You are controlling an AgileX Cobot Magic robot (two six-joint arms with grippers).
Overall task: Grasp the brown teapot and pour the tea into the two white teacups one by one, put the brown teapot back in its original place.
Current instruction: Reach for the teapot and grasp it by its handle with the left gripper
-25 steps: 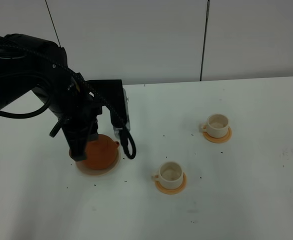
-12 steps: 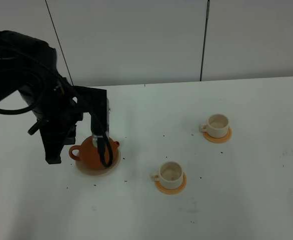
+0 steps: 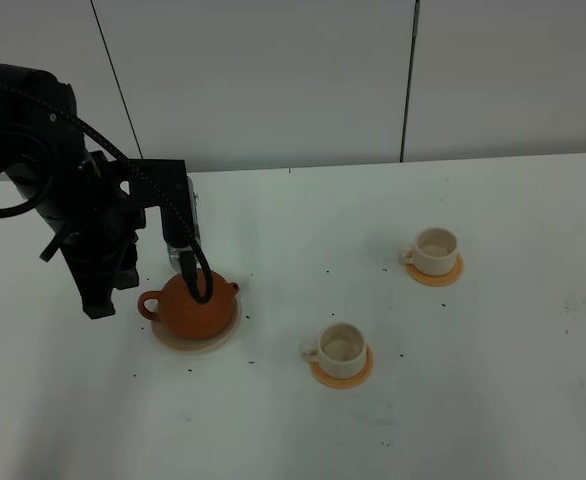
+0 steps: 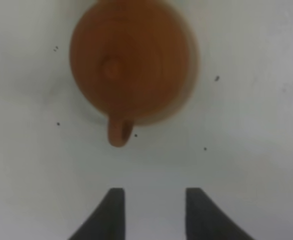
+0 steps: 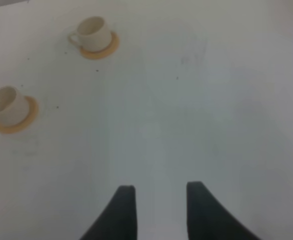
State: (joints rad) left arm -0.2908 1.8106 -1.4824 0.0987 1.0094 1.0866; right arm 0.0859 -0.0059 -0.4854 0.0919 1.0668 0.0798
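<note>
Tabletop count:
- Brown teapot [image 3: 191, 306]: 1, at left.
- Beige saucer [image 3: 198, 347]: 1, under the teapot.
- White teacups: 2. The near teacup [image 3: 341, 346] is at centre and the far teacup [image 3: 436, 248] is to the right.
- Orange coasters: 2. The near coaster [image 3: 343, 379] and the far coaster [image 3: 438, 278] each sit under a teacup.
- Robot arm [image 3: 73, 200] in the high view: 1, at left.

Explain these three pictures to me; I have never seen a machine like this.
This is a robot with two arms, each ending in a pincer-like tool. One picture looks down from a high camera; the other two come from cameras on the wrists. On the white table stand a brown teapot on a pale saucer and two white teacups on orange coasters. The left tool, near the teapot, is open and holds nothing. The right tool is open and empty too.
</note>
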